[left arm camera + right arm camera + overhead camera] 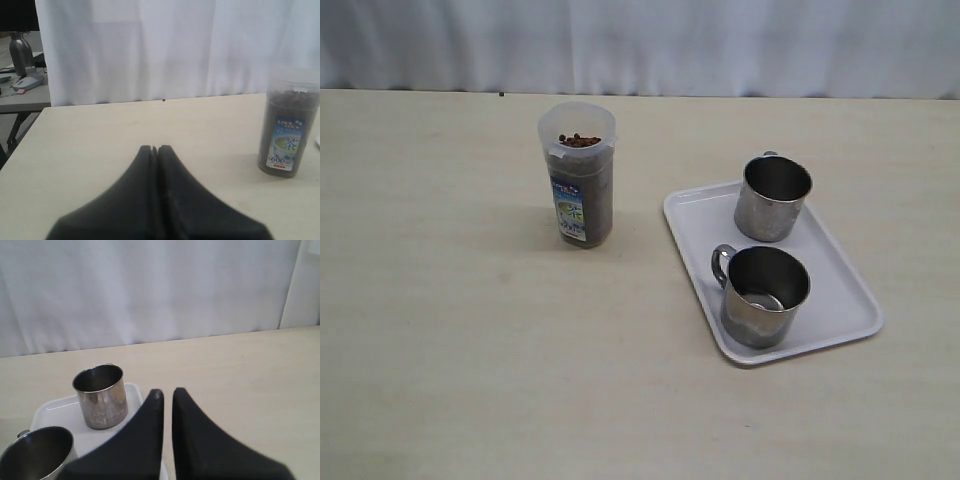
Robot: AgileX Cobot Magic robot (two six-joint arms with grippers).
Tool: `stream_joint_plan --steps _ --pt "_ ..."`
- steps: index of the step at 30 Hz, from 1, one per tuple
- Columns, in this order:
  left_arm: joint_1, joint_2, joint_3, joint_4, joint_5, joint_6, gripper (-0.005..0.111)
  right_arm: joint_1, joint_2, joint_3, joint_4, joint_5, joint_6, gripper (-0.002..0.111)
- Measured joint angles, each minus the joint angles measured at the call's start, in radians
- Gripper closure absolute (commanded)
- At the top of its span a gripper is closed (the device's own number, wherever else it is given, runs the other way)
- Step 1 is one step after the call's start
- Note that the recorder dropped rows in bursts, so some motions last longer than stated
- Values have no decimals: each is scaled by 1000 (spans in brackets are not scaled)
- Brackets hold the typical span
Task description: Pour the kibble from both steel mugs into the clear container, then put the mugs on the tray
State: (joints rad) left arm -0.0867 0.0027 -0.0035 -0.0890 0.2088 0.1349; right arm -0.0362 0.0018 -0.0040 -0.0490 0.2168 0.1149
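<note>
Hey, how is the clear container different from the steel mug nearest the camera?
The clear container is taller translucent plastic; the near mug is shorter shiny steel. The container holds kibble; the mug looks empty. The container stands on the table, the mug on the tray. Both are upright.

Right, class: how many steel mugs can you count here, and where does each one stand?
2. Both stand upright on the white tray: the far mug at its back end, the near mug at its front end. Nothing suggests a hidden third.
</note>
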Motion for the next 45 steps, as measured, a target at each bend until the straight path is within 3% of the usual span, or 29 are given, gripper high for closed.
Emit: stream_joint_plan --steps 45 --pt "0 0 0 0 0 0 107 0 0 0 6 0 0 103"
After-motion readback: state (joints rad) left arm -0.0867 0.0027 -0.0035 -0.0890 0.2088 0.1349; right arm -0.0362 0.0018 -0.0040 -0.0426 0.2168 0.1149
